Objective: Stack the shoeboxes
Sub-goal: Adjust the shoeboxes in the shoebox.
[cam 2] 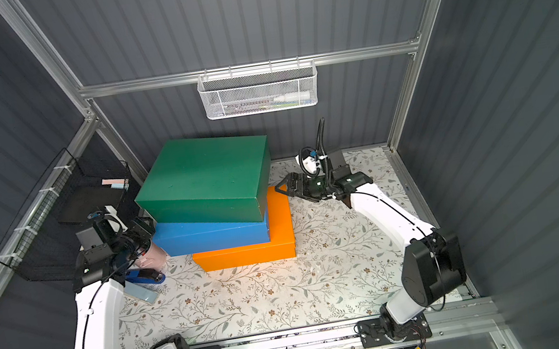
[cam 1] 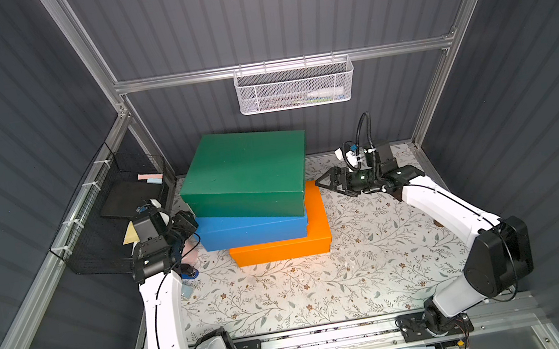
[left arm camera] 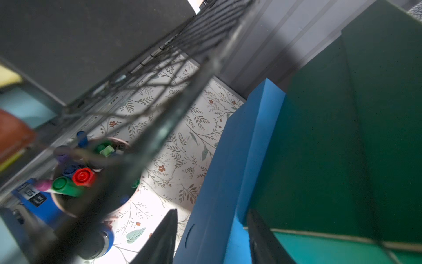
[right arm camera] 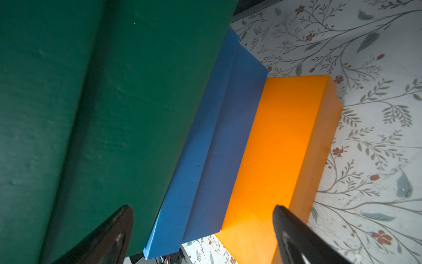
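Observation:
Three shoeboxes form a skewed pile at the back of the floral table. The orange one [cam 1: 317, 229] lies at the bottom, the blue one [cam 1: 252, 229] on it, shifted left, and the dark green one [cam 1: 247, 165] on top, turned slightly. My left gripper [cam 1: 189, 219] is at the pile's left end. In the left wrist view its fingers [left arm camera: 164, 237] stand half apart around the blue box's [left arm camera: 219, 182] top corner, just under the green box [left arm camera: 331, 148]; contact is unclear. My right gripper [cam 1: 324, 184] hangs wide open off the pile's right end, holding nothing [right arm camera: 202, 209].
A pink cup of markers [cam 2: 150, 258], a blue stapler [cam 2: 146, 277] and a light-blue block [cam 2: 142, 294] crowd the table under my left arm. A black wire basket [cam 1: 110, 221] hangs on the left wall and a white mesh basket [cam 1: 295, 84] on the back wall.

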`<state>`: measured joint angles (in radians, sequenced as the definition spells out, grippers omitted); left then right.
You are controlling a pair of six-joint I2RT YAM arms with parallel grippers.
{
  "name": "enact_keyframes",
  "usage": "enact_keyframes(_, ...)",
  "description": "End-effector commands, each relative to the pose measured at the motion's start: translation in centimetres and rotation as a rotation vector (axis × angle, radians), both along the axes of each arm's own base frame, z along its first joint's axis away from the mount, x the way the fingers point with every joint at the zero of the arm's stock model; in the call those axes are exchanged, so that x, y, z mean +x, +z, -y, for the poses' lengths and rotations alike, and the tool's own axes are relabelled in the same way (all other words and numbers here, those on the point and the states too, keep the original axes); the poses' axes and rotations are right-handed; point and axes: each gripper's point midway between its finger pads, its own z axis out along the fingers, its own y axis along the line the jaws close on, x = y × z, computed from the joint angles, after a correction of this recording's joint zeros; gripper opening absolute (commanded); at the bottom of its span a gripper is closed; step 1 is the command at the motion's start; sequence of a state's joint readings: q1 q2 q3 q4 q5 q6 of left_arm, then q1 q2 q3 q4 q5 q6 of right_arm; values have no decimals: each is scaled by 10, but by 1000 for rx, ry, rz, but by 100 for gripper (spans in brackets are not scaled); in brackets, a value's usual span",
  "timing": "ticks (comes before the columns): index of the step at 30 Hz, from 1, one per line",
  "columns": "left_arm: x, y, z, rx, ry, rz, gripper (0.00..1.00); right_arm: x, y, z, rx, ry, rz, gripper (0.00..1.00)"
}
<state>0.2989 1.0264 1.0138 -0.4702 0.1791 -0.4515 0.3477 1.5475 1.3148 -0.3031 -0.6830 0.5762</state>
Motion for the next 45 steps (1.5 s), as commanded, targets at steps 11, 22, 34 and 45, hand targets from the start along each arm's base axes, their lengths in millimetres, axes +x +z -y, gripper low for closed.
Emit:
enact_keyframes(11, -26, -44, 23, -94, 5, -195, 54, -5, 7, -4, 20, 25, 19, 97)
enact_keyframes(22, -21, -29, 38, -116, -49, -135, 56, -7, 5, -7, 36, 47, 10, 97)
enact_keyframes(34, -21, -25, 73, -150, -153, -130, 54, -16, 2, -3, 27, 51, -16, 97)
enact_keyframes(45, -32, -29, 85, -175, -169, -135, 54, -31, -23, 27, 24, -49, -153, 96)
